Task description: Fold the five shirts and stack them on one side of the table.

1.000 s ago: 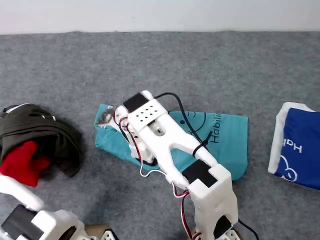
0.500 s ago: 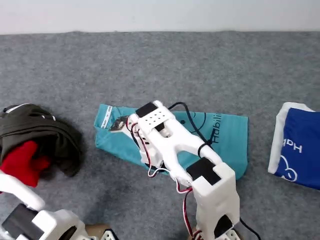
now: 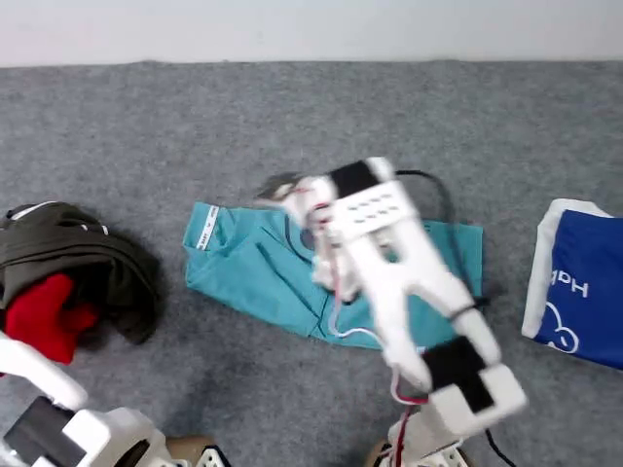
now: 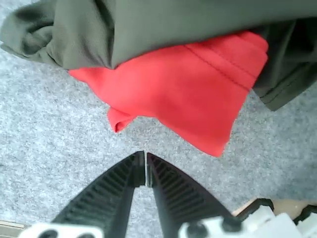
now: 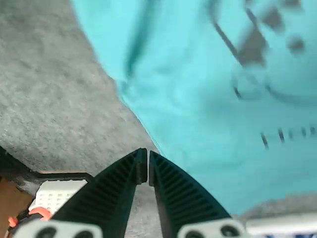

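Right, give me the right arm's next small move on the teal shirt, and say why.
Probably open the right gripper and lower it onto the edge of the teal shirt. Its jaws are shut on nothing, right at that edge. The shirt lies mid-table and is not yet stacked with the folded blue shirt at the side, so it seems to need another grasp.

Matt cloth teal shirt [image 3: 243,265], rough felt table [image 3: 146,126], glossy white plastic arm [image 3: 394,277]
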{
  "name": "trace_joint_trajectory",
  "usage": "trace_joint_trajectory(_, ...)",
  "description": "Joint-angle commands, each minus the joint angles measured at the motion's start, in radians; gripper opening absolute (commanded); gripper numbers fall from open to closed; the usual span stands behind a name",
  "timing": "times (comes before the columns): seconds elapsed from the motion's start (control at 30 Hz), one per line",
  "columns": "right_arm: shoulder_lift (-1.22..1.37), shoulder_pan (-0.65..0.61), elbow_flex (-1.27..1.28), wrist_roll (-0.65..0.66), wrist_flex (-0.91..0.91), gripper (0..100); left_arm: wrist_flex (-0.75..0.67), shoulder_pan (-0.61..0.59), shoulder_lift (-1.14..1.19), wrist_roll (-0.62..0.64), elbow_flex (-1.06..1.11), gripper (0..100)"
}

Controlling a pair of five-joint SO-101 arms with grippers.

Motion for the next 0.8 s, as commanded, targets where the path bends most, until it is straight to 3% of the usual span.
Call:
trace_joint_trajectory(0.0,-0.142,0.163,0.046,-0.006,0.028,1.6,0.035,0.0,-0.068,-0.003,0.007,2)
trace_joint_trajectory(0.1,-0.191,0.306,0.107,-0.012,-0.051,4.3,0.034,0.009,-0.121,-0.003,0.03,2)
trace_joint_trajectory(0.23,-0.205,0.443,0.201,-0.023,-0.159,22.9,0.032,0.058,-0.175,-0.009,0.074,2)
trace_joint_trajectory(0.33,-0.203,0.498,0.272,-0.149,-0.259,33.4,0.032,0.075,-0.19,-0.009,0.082,2)
trace_joint_trajectory(0.5,-0.202,0.495,0.394,-0.305,-0.489,36.6,0.031,0.078,-0.178,-0.011,0.082,2)
trace_joint_trajectory(0.77,-0.125,0.463,0.488,-0.391,-0.673,36.5,0.029,0.078,-0.163,-0.011,0.079,2)
